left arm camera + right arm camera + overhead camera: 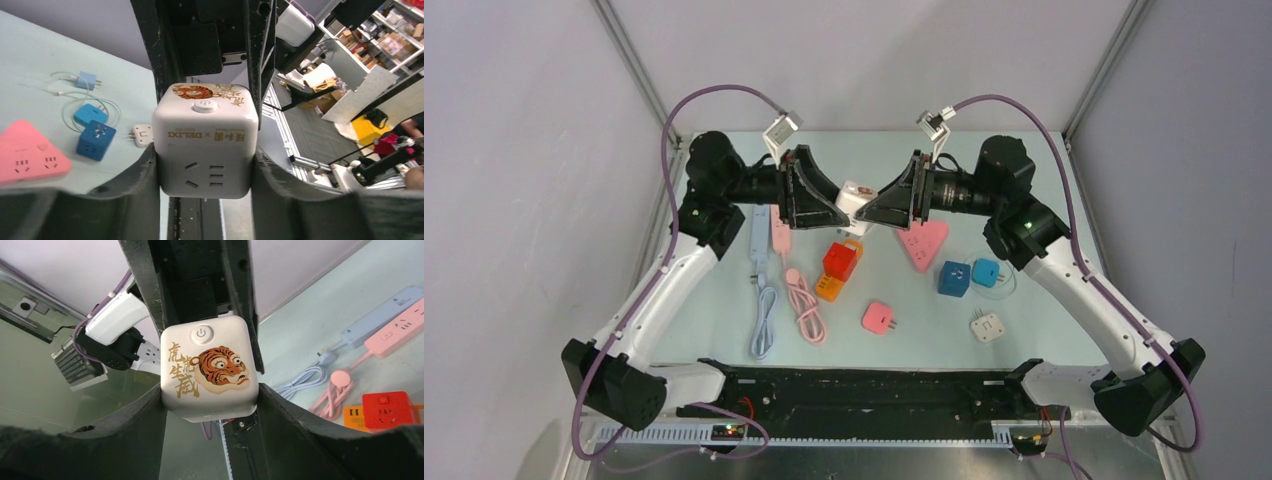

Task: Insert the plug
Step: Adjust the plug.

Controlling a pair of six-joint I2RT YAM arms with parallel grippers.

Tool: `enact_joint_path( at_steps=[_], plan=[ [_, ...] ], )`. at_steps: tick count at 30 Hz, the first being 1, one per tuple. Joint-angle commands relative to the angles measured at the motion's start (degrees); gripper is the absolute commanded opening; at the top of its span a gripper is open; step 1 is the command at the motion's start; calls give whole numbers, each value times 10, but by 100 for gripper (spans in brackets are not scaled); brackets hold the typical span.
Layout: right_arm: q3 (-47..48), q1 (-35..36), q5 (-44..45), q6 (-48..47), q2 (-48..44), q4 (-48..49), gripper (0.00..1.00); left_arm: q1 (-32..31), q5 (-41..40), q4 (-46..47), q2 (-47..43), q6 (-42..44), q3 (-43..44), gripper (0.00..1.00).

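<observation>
I see the white cube socket (855,194) held up over the middle of the table. My left hand (205,170) and right hand (209,400) each pinch it. From above they hide part of it.

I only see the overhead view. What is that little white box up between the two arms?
Observer: A white cube socket. The right wrist view shows a tiger face printed on it.
Operator: Is there anywhere to plug something in?
Observer: Yes. The left wrist view shows socket holes on another face.
Operator: Are both arms gripping it?
Observer: The wrist views show the left gripper and the right gripper each closed against two opposite sides.
</observation>
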Motion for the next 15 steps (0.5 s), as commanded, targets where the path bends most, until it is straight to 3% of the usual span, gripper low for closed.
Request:
enact_joint_path(
  at_steps=[1, 2, 3, 5, 7, 15],
  plan=[
    [22, 3, 11, 0, -6, 42, 1, -4, 15, 20, -9, -5, -9, 6],
    [22, 4, 14, -3, -8, 41, 5, -4, 15, 20, -8, -5, -11, 3],
    [22, 5, 22, -11, -9, 38, 24, -4, 17, 20, -9, -5, -13, 1],
    [22, 10, 35, -34, -14, 32, 48, -4, 17, 20, -13, -1, -15, 0],
    [22, 18, 60, -59, -19, 24, 61, -4, 19, 20, -16, 4, -15, 0],
    [33, 47, 84, -70, 2, 7, 70, -5, 59, 21, -19, 14, -14, 0]
  ],
)
